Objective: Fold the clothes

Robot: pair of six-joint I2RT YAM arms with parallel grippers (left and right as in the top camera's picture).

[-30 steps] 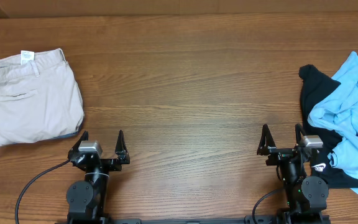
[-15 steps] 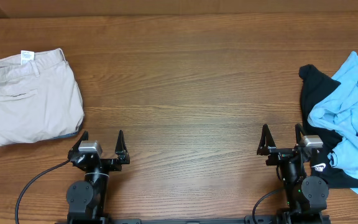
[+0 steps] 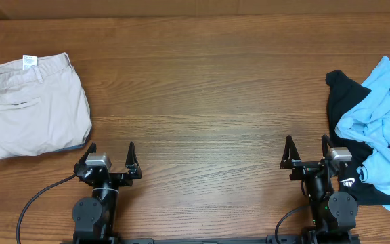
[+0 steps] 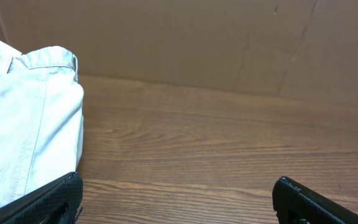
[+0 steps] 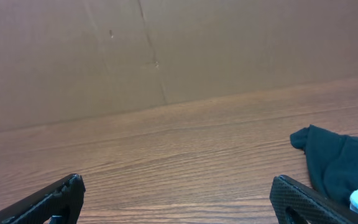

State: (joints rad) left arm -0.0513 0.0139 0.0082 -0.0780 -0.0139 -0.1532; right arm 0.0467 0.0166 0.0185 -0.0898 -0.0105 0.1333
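Left, right jaws spread; black garment (image 3: 339,95) partly buried under edge-cropped blue garment (image 3: 384,115).

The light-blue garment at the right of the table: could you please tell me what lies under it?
A black garment lies under the light-blue garment, showing along its left edge and near its lower end. How far it runs beneath, and whether anything else is there, is covered.

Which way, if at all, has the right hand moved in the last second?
No. The right hand stays put, level with the black garment beside it.
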